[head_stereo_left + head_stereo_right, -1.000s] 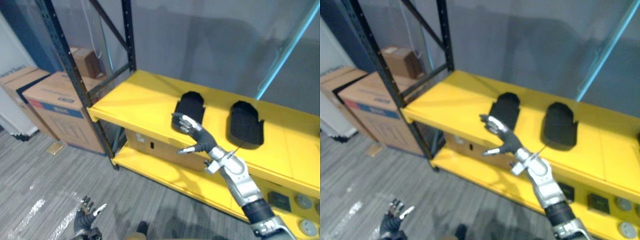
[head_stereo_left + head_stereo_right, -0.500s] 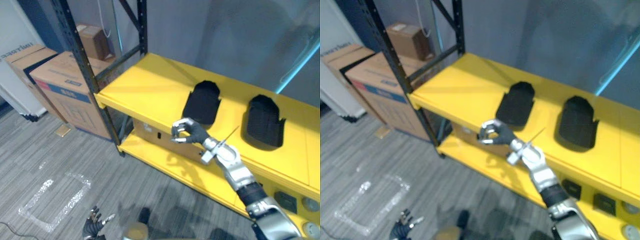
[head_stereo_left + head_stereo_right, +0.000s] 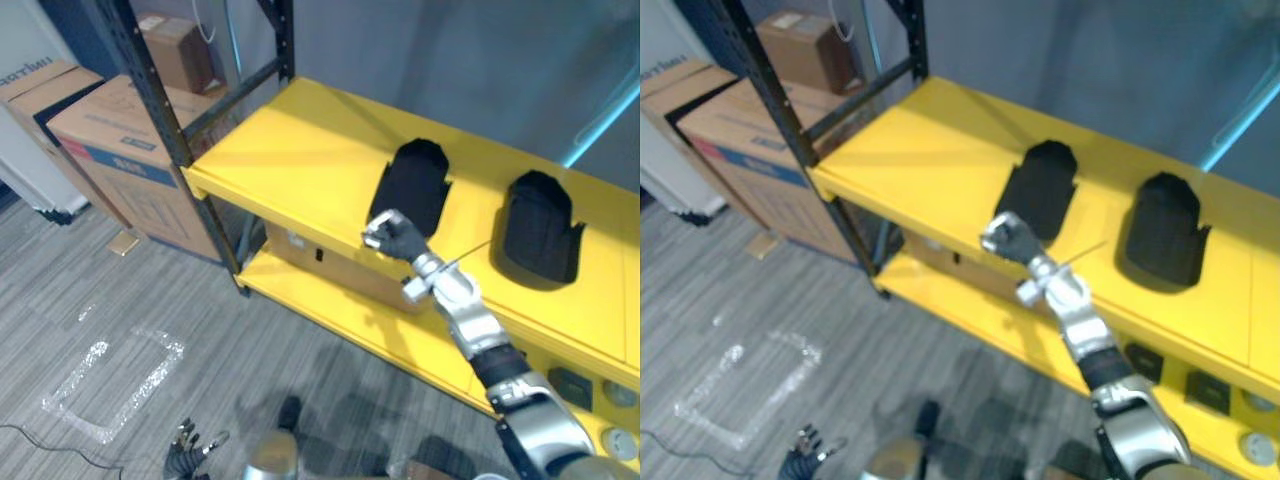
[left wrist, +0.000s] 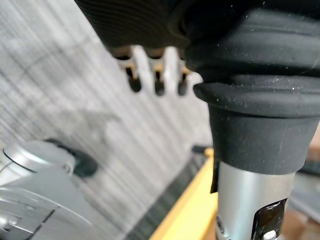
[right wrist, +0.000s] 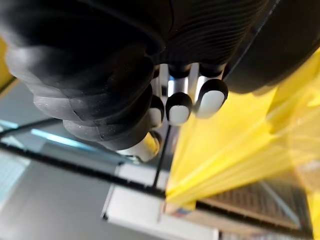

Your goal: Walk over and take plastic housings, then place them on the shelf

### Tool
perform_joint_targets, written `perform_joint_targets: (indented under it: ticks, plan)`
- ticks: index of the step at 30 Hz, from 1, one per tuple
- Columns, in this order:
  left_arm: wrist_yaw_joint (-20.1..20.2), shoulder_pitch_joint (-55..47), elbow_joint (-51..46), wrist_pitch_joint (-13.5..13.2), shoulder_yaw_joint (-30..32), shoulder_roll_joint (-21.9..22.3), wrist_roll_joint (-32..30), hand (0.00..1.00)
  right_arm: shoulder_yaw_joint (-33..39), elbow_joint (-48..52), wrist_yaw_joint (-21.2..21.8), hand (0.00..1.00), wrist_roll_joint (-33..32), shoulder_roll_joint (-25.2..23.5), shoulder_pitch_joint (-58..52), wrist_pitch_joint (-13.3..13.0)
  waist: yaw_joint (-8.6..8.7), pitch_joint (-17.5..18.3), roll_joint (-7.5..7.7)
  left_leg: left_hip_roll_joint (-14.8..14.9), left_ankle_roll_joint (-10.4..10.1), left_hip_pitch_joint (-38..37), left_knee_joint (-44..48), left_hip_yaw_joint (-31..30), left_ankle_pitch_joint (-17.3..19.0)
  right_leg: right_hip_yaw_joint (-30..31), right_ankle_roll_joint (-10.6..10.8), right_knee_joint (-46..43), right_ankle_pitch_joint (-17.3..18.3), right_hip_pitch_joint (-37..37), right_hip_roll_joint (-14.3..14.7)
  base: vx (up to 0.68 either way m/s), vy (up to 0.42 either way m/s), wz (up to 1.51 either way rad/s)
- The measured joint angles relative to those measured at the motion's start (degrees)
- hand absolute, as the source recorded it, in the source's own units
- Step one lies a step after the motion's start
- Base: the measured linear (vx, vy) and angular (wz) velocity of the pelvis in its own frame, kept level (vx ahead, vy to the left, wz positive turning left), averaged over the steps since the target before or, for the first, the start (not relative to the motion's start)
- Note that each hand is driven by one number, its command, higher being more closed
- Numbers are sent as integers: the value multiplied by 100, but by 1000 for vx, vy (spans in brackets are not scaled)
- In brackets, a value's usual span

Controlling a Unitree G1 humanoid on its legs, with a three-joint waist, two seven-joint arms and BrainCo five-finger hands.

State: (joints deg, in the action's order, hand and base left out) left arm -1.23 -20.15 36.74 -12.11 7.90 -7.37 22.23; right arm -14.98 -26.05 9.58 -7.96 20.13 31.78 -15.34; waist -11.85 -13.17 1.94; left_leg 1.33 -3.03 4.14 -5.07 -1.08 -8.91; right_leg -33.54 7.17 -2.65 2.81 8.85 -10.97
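Two black plastic housings lie side by side on the yellow upper shelf [image 3: 290,150], the left housing [image 3: 412,185] and the right housing [image 3: 540,228]. My right hand [image 3: 392,235] hovers at the shelf's front edge, just before the near end of the left housing. Its fingers [image 5: 180,107] are curled into a fist with nothing in them. Down by the grey floor hangs my left hand [image 3: 190,462], fingers [image 4: 156,75] straight and empty.
A black rack upright [image 3: 150,85] stands at the shelf's left corner, with cardboard boxes [image 3: 120,130] stacked on the floor beyond it. Under the upper shelf, another carton [image 3: 330,275] sits on the lower yellow shelf. A taped rectangle [image 3: 110,385] marks the floor.
My right hand went from spread open by the left housing to a shut fist, holding nothing. The whole view has shifted, so the camera moved. Both housings stay put.
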Motion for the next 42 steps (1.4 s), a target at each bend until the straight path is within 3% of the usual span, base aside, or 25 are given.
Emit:
perform_joint_targets:
  ticks: [7,17,22,27,32,38,39,40,42]
  plan:
    - [-37,6,-1,-2,-69,125,42,0,145,-254,-274,100,93,-46,121,175,8,-123,-73,20,-3,-12,1,9,-2,42,22,-150,78,-66,-19,0,0,0]
    - [-39,8,-6,-5,-200,134,46,0,142,-719,-355,100,156,-68,359,237,-1,-247,-149,-1,-6,-20,2,-3,-4,38,26,-310,166,-103,-86,0,0,0]
    - [-40,57,-23,-16,-217,133,106,0,142,-836,-487,100,212,-71,581,199,6,-473,-183,-1,-10,-7,2,-5,-8,42,24,-377,180,-140,-107,0,0,0]
    - [-41,57,-32,-25,-251,132,255,0,138,-889,-755,100,269,-134,689,110,-2,-483,-190,-15,-5,69,10,-9,-12,39,43,-388,182,-210,-119,2,-4,1]
    - [-39,56,-110,-46,-392,133,255,0,142,-976,-1025,100,347,-166,737,-205,-2,-496,-213,-16,-6,62,29,-15,-13,34,51,-418,223,-210,-124,0,0,0]
    - [-34,57,-177,-59,-419,161,255,0,145,-917,-1200,100,428,-195,735,-363,15,-532,-279,-4,-7,-7,9,-6,-12,46,40,-517,289,-194,-143,-6,-6,-1]
    - [-34,62,-178,-59,-421,161,256,0,211,-631,-1244,0,428,-238,675,-382,33,-532,-278,4,-9,-9,5,8,-9,60,40,-504,289,-197,-135,-29,-28,-3]
    - [-34,67,-178,-59,-421,161,256,0,236,-522,-1261,0,428,-250,651,-386,34,-532,-278,6,-9,-9,4,11,-8,63,40,-498,289,-197,-132,-19,-28,-5]
    - [-37,94,-176,-59,-415,160,253,0,357,624,-1391,0,427,-382,339,-470,62,-521,-259,24,-6,-16,2,64,11,102,46,-449,281,-200,-112,-2,-26,-8]
